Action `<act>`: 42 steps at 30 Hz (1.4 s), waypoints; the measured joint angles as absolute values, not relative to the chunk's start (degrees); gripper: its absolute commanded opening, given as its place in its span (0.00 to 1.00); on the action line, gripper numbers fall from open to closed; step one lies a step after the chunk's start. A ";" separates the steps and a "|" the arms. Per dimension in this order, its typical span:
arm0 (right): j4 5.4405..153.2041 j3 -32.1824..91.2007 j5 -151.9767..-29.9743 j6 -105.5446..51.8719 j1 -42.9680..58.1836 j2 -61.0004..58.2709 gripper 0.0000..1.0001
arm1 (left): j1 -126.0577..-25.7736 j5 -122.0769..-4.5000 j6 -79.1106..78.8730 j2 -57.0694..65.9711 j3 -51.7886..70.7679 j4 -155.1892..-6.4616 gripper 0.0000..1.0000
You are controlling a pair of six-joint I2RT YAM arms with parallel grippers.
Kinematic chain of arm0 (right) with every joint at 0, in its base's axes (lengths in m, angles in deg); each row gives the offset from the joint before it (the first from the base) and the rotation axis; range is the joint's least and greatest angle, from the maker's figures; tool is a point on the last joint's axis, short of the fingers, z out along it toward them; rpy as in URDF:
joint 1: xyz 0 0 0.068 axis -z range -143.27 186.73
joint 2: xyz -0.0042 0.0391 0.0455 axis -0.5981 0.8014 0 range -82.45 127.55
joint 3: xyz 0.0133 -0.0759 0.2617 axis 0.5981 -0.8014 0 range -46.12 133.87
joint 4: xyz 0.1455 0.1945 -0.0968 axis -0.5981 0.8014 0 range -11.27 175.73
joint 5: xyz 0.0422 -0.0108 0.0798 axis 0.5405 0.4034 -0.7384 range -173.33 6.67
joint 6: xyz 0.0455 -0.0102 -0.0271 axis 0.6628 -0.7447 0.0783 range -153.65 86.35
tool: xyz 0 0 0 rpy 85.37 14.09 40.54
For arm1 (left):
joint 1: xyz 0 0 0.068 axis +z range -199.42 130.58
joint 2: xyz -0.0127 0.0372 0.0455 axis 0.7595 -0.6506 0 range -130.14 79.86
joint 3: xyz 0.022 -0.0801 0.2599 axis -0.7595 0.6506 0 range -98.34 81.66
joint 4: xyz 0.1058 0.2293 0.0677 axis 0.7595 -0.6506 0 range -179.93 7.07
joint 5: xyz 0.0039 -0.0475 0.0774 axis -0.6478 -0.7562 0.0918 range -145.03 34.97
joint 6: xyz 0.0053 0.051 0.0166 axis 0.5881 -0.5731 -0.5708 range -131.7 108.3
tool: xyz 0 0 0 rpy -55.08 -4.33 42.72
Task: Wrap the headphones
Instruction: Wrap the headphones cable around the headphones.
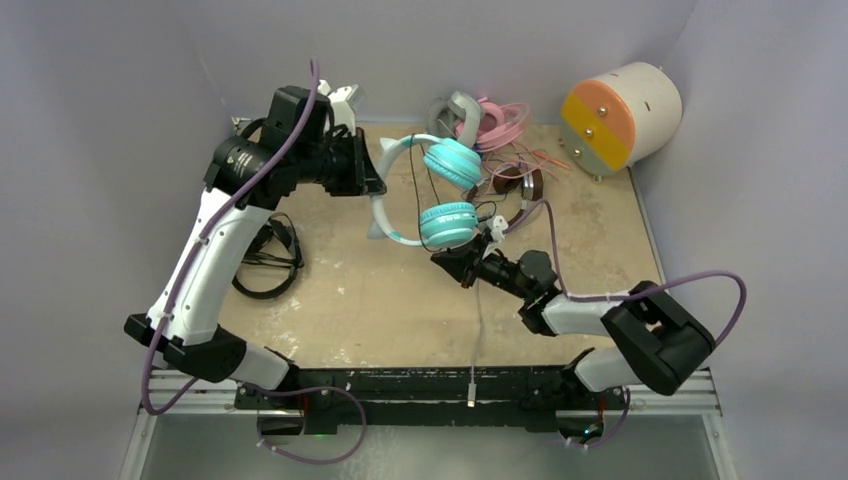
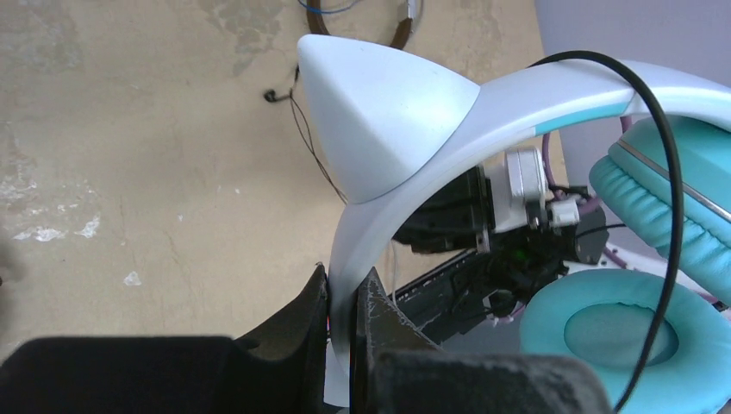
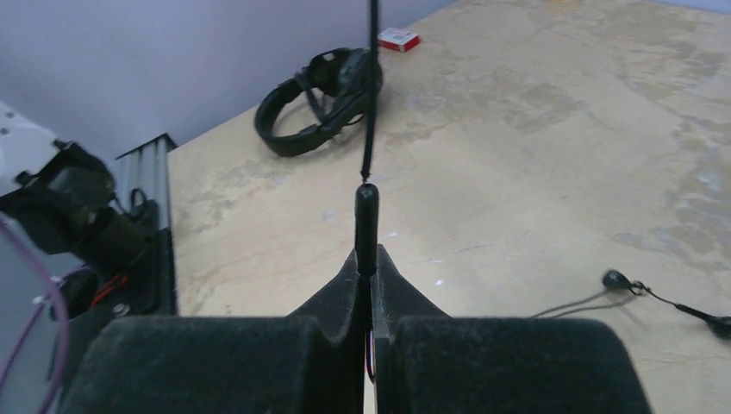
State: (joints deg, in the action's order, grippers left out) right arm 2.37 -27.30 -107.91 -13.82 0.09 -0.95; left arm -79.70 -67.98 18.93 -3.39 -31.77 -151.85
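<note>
Top external view, items listed from the left:

- Black headphones point(image 1: 265, 262) lie flat on the counter point(image 1: 350, 310), beside the left arm. Whether their lead is wound cannot be told at this size.
- Left end effector point(image 2: 345, 286): fingers clamped on the white headband point(image 2: 517, 95) of the teal-and-white headphones point(image 1: 440, 190), just below the ear-shaped fin. This pair sits centre rear and appears raised clear of the counter.
- Cable point(image 2: 668, 172): one black strand passes over the headband and down across the ear cups. This reads as a first turn at most.
- Right end effector point(image 3: 369, 259): fingers together on the stiff black end of the cable, which runs straight up and away from the grip.
- Pink headphones point(image 1: 495, 122) and brown headphones point(image 1: 522, 185) sit at the rear right, close together, with leads spread loosely around them; neither looks wrapped.
- Status, by judgement: early stage. One pair is held and its cable end secured. Winding the free length round the band is left to do, and the other pairs seem not to have been started.
</note>
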 measured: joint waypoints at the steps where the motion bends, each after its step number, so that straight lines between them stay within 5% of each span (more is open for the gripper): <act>1: 3.44 -27.51 -107.65 -14.01 -0.98 -2.13 0.00 | -78.89 -68.09 18.87 -3.58 -31.88 -151.61 0.00; 23: 23.55 -27.10 -108.17 -15.04 -16.19 -21.54 0.01 | -65.27 -71.50 19.09 -11.43 -32.71 -142.48 0.00; 42: 59.50 4.29 -105.62 -3.87 -17.37 -15.49 0.11 | -69.75 -48.07 10.89 5.10 3.99 -117.15 0.00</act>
State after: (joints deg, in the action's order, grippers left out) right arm 59.50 4.29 -105.62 -3.87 -17.37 -15.49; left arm -69.75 -48.07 10.89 5.10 3.99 -117.15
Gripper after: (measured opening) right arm 0.103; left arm 0.060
